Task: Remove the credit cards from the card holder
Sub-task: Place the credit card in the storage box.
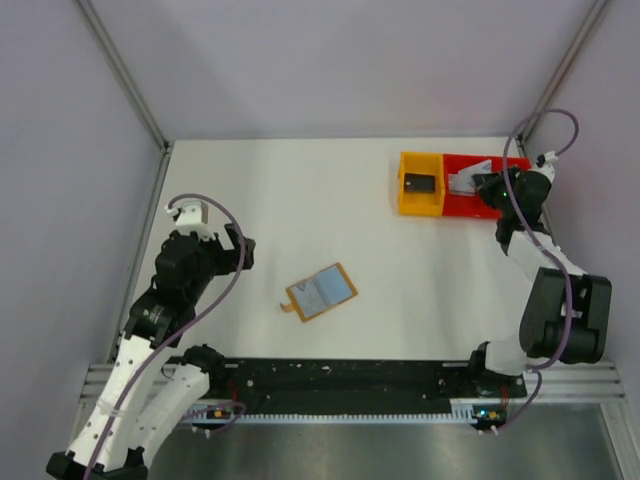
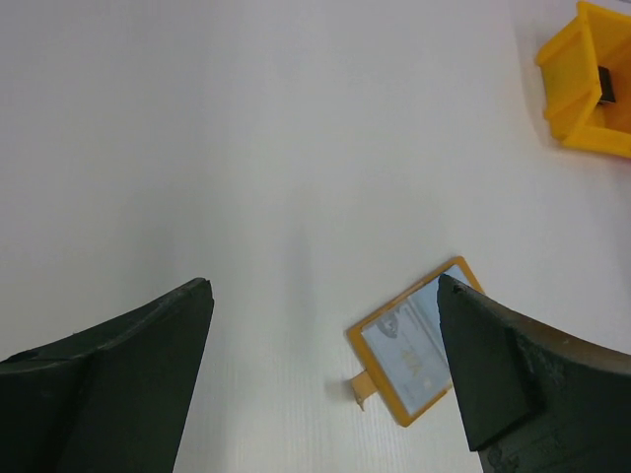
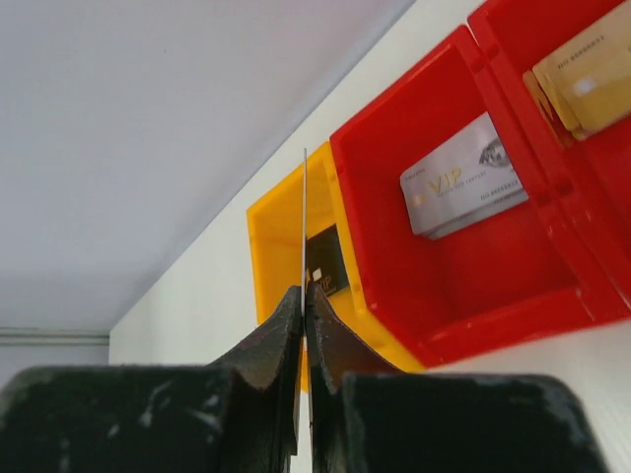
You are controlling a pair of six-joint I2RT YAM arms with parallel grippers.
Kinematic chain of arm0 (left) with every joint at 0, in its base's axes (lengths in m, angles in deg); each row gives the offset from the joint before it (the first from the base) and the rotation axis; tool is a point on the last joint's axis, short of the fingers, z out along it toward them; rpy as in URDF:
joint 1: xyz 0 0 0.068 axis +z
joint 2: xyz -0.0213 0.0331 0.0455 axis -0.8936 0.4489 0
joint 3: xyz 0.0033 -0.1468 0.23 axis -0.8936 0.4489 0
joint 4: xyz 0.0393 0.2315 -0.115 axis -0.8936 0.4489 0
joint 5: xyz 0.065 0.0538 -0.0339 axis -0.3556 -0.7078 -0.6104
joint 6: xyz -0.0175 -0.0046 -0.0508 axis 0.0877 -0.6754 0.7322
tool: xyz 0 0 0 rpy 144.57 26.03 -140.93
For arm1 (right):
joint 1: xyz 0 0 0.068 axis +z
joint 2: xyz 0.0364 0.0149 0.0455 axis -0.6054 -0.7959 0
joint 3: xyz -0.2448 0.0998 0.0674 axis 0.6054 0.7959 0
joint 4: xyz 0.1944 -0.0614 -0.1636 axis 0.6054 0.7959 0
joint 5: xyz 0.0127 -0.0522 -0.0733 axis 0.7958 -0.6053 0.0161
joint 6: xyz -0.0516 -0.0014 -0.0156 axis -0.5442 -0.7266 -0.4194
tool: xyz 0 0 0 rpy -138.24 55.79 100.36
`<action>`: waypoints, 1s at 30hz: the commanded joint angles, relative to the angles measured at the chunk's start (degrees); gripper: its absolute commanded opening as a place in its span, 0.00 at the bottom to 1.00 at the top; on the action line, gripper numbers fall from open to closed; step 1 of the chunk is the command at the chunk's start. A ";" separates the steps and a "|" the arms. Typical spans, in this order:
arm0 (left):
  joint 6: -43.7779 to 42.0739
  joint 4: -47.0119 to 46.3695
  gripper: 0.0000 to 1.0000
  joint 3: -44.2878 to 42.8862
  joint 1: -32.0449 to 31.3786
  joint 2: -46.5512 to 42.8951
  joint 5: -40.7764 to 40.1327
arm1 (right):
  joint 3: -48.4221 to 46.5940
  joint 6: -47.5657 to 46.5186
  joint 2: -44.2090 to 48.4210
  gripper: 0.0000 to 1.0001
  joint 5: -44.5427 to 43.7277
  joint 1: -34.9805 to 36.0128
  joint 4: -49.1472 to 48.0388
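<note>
The card holder [image 1: 322,291] lies open on the white table, tan-orange with its grey-blue inner face up and a small tab at its left edge. The left wrist view shows the card holder [image 2: 414,350] partly behind my right finger. My left gripper [image 1: 225,240] hangs open and empty above the table, left of the holder; the left gripper [image 2: 323,286] has its fingers far apart. My right gripper [image 1: 480,185] is at the coloured trays. The right gripper [image 3: 304,288] is shut on a thin credit card [image 3: 304,217], seen edge-on, over the red tray.
A yellow tray [image 1: 405,190] holding a black card and a red tray [image 1: 492,208] stand together at the back right. In the right wrist view the red tray [image 3: 375,227] holds a silver card [image 3: 463,177] and, in a further compartment, a tan card [image 3: 582,74]. Walls enclose the table.
</note>
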 commanded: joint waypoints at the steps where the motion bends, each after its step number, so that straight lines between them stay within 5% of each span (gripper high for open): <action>1: -5.80 -4.52 0.99 3.72 -0.22 0.13 -4.13 | -10.59 -4.57 -8.55 0.00 1.26 -0.66 2.72; 15: -6.16 -2.68 0.99 3.46 -0.66 1.45 -10.28 | -25.55 -8.52 -27.10 0.00 0.73 -0.22 8.70; 30: -6.25 -2.50 0.99 3.73 -0.66 0.57 -11.07 | -29.85 -4.22 -33.69 0.00 2.75 2.15 8.09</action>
